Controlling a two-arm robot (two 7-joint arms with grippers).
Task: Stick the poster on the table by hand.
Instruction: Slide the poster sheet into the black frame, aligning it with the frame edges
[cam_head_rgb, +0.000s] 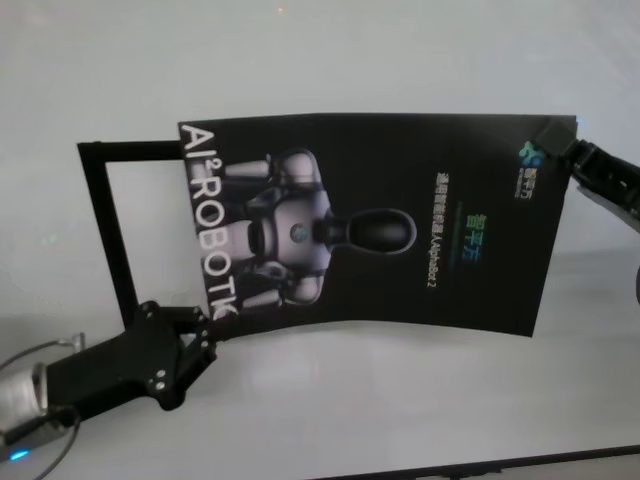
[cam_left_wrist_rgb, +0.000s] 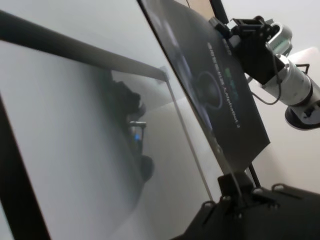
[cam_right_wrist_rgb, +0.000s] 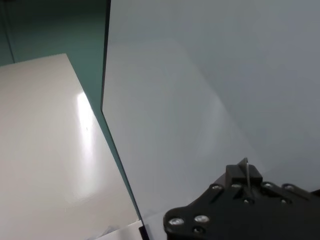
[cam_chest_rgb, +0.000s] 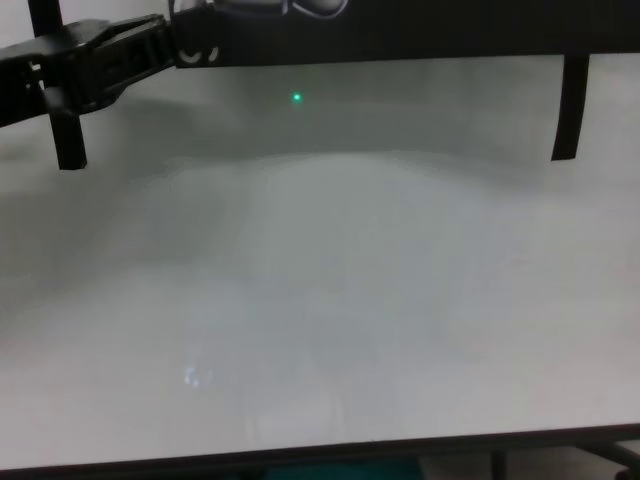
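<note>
The black glossy poster (cam_head_rgb: 400, 225) with the silver-grey robot picture hangs slightly bowed above the white table (cam_head_rgb: 350, 420). My left gripper (cam_head_rgb: 203, 328) is shut on its near left corner. My right gripper (cam_head_rgb: 556, 134) is shut on its far right corner. In the left wrist view the poster (cam_left_wrist_rgb: 220, 90) runs at a steep slant from my left gripper (cam_left_wrist_rgb: 234, 192) to the right gripper (cam_left_wrist_rgb: 225, 27). In the right wrist view only the sheet's thin edge (cam_right_wrist_rgb: 246, 171) shows in the right gripper (cam_right_wrist_rgb: 245, 182). The chest view shows the poster's lower edge (cam_chest_rgb: 400, 30) and the left gripper (cam_chest_rgb: 160, 40).
Narrow black tape strips (cam_head_rgb: 100, 230) lie on the table in a frame shape, partly under the poster. They also show in the chest view (cam_chest_rgb: 568, 110) and the left wrist view (cam_left_wrist_rgb: 75, 50). The table's dark front edge (cam_chest_rgb: 320, 455) is near.
</note>
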